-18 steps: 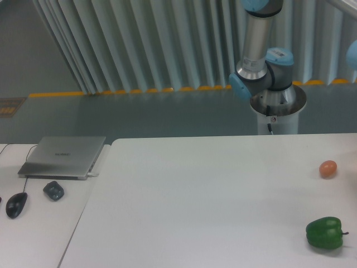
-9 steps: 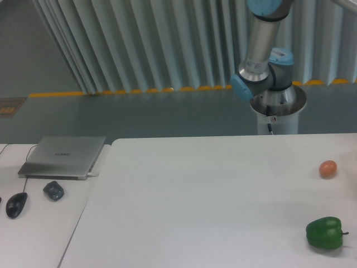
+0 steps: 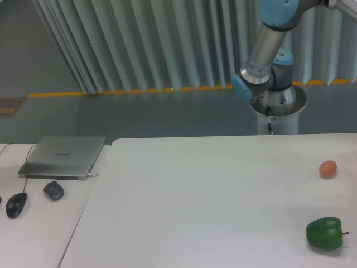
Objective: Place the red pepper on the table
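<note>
Nearest to us, the green pepper (image 3: pixel 324 233) sits on the table (image 3: pixel 189 206) by its right front edge, and a little behind it lies a small orange-pink egg-shaped object (image 3: pixel 328 168); neither has shifted over the last second. On the adjoining desk (image 3: pixel 33 234) to the left we see two mice (image 3: pixel 16 204) and, behind them, a closed laptop (image 3: pixel 62 157), all where they were.

What has changed is farther back. The arm (image 3: pixel 268 56) rising from its base (image 3: pixel 277 109) behind the table has leaned: a second ago its grey upper link stood close to upright, and now it slants up and to the right, its top joint swung toward the upper right corner. We judge that the arm is travelling, either bringing something in or reaching off to the right (the frame cuts it off too soon to say which).

As for the red pepper, we cannot find it anywhere in view; it is not on the table, so the placing is not yet done. The gripper is also out of frame, beyond the top right edge, so we cannot say whether its fingers are spread or closed, nor whether the pepper is in them. How the pepper lies relative to the gripper is therefore not something we can settle from here.
</note>
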Controlling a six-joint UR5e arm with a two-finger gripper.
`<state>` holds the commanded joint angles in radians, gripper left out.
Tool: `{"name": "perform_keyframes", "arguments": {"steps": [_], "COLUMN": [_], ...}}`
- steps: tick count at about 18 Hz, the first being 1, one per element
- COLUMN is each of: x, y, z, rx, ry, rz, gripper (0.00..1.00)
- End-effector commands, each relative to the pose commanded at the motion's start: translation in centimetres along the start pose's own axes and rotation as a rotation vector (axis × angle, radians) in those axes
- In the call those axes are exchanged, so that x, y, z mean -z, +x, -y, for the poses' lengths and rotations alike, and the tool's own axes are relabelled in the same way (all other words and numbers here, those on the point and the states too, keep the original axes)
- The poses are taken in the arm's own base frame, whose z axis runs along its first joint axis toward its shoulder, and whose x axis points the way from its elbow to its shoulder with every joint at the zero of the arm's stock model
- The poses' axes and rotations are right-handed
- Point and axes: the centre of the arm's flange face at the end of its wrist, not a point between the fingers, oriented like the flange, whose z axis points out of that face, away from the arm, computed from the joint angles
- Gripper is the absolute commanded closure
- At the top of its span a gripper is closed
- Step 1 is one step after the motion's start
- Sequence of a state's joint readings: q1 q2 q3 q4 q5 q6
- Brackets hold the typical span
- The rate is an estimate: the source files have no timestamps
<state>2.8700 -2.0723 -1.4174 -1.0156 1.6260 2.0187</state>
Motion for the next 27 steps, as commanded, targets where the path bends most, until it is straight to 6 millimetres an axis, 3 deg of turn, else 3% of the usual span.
{"name": "perform_keyframes", "arguments": {"steps": [3,10,23,27], "x": [-2.1,-3.8,-5.5,-5.5], "y": [-0.2,-0.4,-0.4,-0.4], "z": [-0.7,-0.8,-0.6,-0.6], "rx": [0.011,0.028,0.022,0.013], "ry": [-0.006,-0.005,0.003,0.0], "rz": [0.004,0.002,-0.018,-0.014], "gripper": [0.0,0.0,0.0,0.26]}}
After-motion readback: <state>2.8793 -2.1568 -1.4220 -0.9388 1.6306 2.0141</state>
